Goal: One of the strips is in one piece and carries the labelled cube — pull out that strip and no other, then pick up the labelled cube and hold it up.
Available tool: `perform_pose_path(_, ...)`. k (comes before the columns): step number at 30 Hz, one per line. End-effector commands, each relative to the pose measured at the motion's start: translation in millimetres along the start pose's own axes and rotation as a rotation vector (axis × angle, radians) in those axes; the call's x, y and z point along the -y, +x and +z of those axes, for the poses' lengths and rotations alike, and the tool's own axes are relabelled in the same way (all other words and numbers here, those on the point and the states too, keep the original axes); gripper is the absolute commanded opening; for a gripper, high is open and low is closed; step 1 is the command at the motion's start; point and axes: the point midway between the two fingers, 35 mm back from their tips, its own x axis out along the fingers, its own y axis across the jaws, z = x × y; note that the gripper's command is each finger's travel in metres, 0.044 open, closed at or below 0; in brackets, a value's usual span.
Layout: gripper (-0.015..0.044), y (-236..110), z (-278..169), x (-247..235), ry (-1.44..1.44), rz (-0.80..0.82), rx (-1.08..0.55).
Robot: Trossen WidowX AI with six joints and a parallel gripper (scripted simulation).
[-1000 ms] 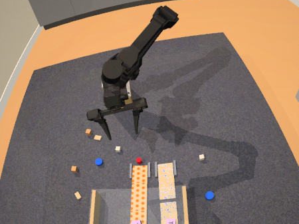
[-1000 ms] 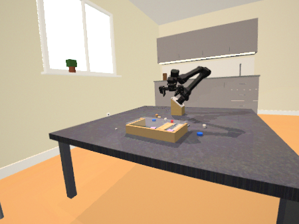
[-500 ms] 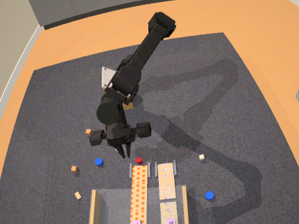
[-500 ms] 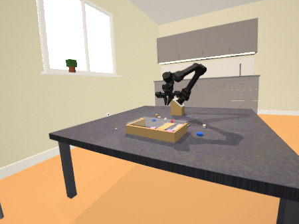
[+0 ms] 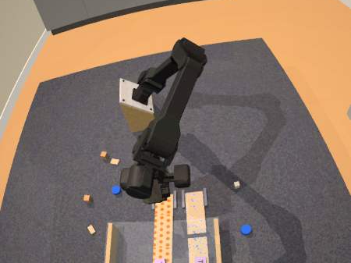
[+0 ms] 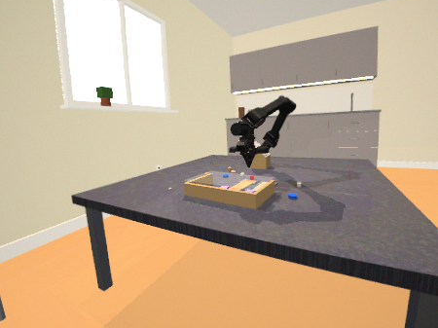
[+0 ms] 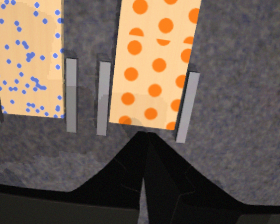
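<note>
- The claw [image 7: 143, 136] was down at the near end of the orange-dotted strip [image 5: 163, 228], its two dark fingers pressed together to a point; in the wrist view nothing could be seen between them, though the fingertips sat right at the strip's edge, and whether they touched it could not be told.
- In the top view that orange-dotted strip ran in one unbroken length from under the claw into the wooden tray [image 5: 111, 243], reaching a pale pink cube [image 5: 160, 261] at the bottom edge of the picture.
- The blue-speckled strip [image 5: 195, 212] lay just beside it, parallel, and was broken in two, with a gap of bare table between the near piece and the far piece [image 5: 198, 247]. A second pink cube [image 5: 200, 260] sat at its far end; the marks on either cube were too small to read.
- Thin grey rails [image 7: 104, 98] stood upright along the sides of both strips near their free ends.
- The arm [image 5: 171, 115] reached out from its tan base block [image 5: 136, 112] and bent steeply down over the strips.
- Scattered across the dark table [image 5: 273, 138] were a blue disc [image 5: 115, 190] just beside the claw, another blue disc [image 5: 246, 229] to the tray's other side, several small tan blocks [image 5: 114, 161], and one pale block [image 5: 236, 184] well apart from them.
</note>
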Motion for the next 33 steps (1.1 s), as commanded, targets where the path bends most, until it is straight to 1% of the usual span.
perform_pose_path(1,0.0,2,0,2,0.01,-0.011,-0.032)
perform_pose_path(33,0.0,51,2,3,0.01,-0.009,-0.032)
